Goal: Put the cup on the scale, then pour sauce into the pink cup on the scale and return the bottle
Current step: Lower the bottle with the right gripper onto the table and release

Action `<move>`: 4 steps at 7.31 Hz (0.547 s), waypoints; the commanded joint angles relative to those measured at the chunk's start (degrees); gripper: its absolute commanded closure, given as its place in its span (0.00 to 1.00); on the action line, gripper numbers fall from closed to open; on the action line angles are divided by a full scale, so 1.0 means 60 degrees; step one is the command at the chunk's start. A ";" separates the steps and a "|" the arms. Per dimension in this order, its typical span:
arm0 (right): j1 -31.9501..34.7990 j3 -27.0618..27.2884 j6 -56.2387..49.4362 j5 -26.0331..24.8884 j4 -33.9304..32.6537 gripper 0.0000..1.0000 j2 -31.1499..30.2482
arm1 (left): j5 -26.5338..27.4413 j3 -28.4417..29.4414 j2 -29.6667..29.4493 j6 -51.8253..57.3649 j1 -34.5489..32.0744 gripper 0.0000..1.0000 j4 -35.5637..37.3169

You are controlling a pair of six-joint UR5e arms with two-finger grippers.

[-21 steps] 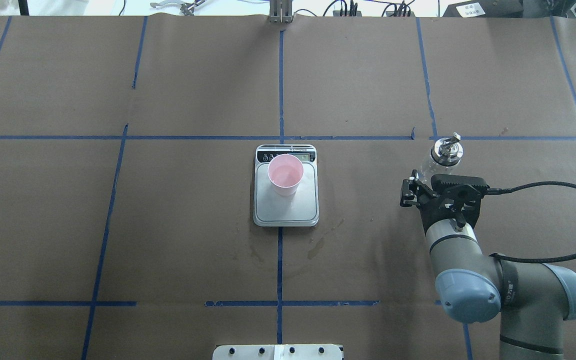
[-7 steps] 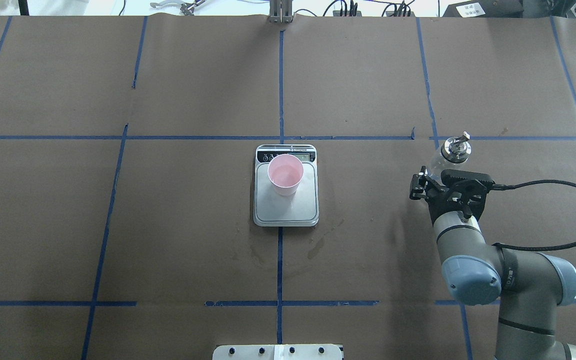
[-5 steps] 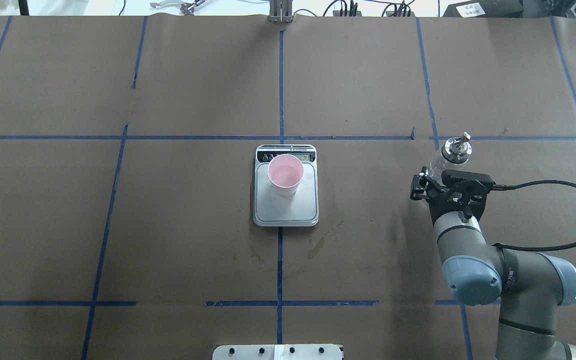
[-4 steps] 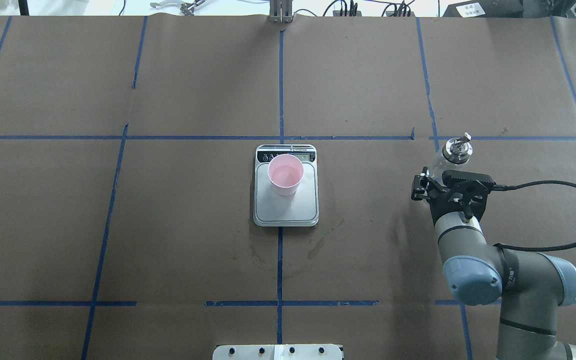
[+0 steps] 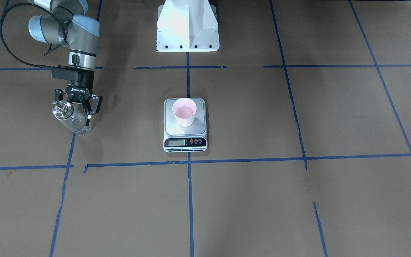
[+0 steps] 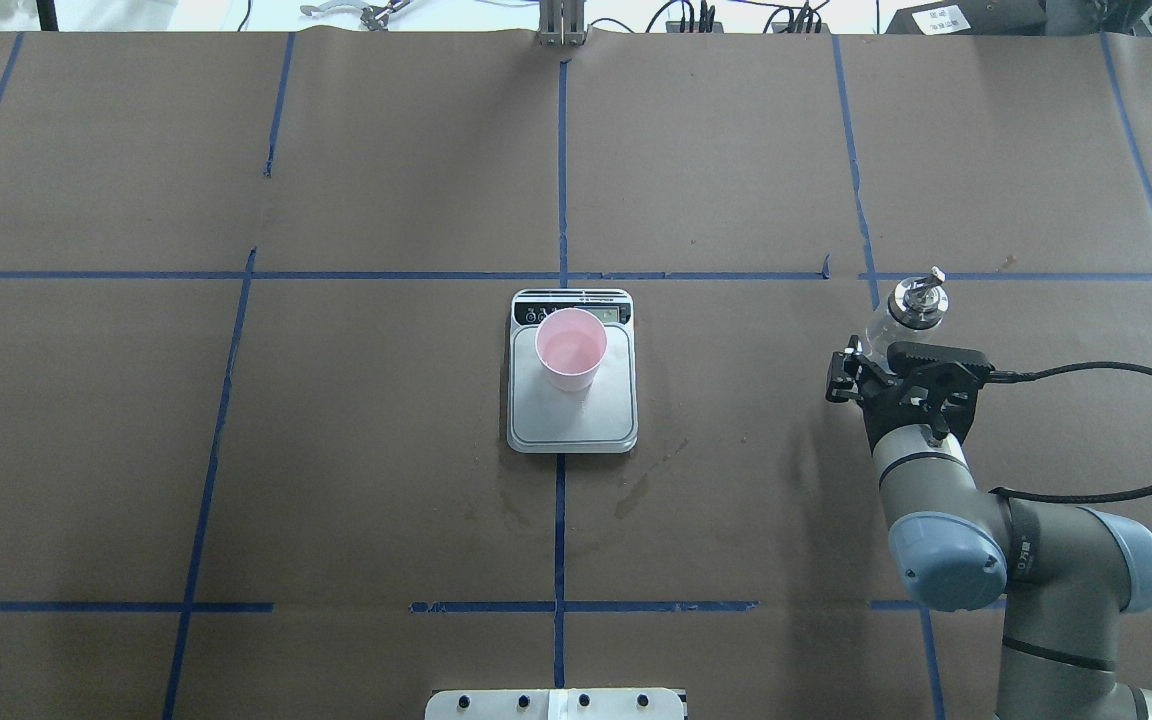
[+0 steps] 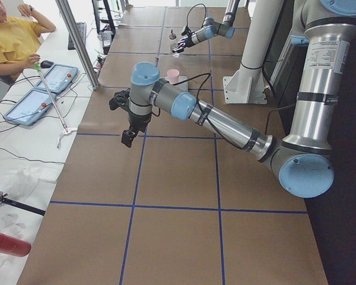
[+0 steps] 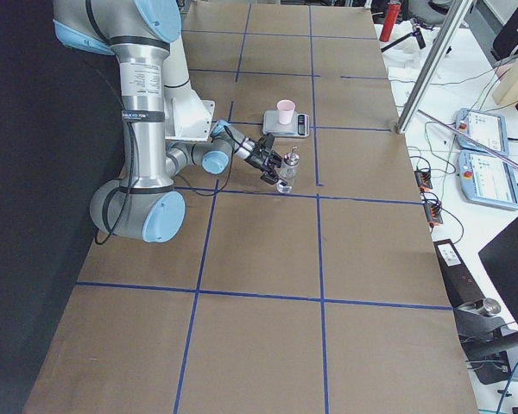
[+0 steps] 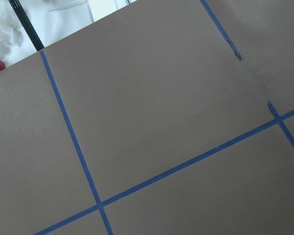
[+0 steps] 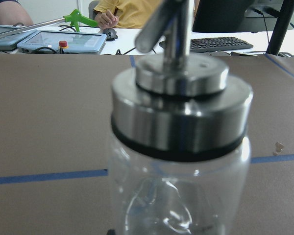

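Note:
The pink cup (image 6: 570, 350) stands upright on the steel platform of the scale (image 6: 576, 425), toward the display end; both show in the front view too, cup (image 5: 184, 111) on scale (image 5: 186, 142). My right gripper (image 6: 886, 345) is shut on the clear glass bottle (image 6: 914, 300) at the right of the table. The bottle (image 5: 70, 121) is upright with its base at the table. In the right wrist view its metal collar and spout (image 10: 179, 112) fill the frame. I cannot make out the liquid level. My left gripper (image 7: 123, 122) hangs over the table's left end; I cannot tell whether it is open.
Damp stains (image 6: 636, 490) mark the brown paper near the scale's near edge. The white robot base (image 5: 187, 25) stands on the near side of the scale. An operator (image 7: 12, 41) sits beyond the far table edge with tablets (image 7: 35, 98).
My right gripper has carried the bottle a little to the right and lower, toward the table. In the last second it only creeps. The cup and scale have not moved.

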 commanded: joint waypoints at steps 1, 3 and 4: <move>0.0000 -0.0011 0.0000 0.0015 -0.0004 0.81 0.0008 | 0.0000 -0.0001 0.0011 0.0009 0.0000 0.00 0.0000; 0.0000 0.0004 0.0000 0.0015 0.0010 0.64 -0.0007 | 0.0000 -0.0001 -0.0004 -0.0006 0.0000 0.00 0.0000; 0.0000 -0.0011 0.0015 0.0001 0.0010 0.01 -0.0007 | 0.0000 -0.0001 -0.0004 0.0009 0.0000 0.00 0.0000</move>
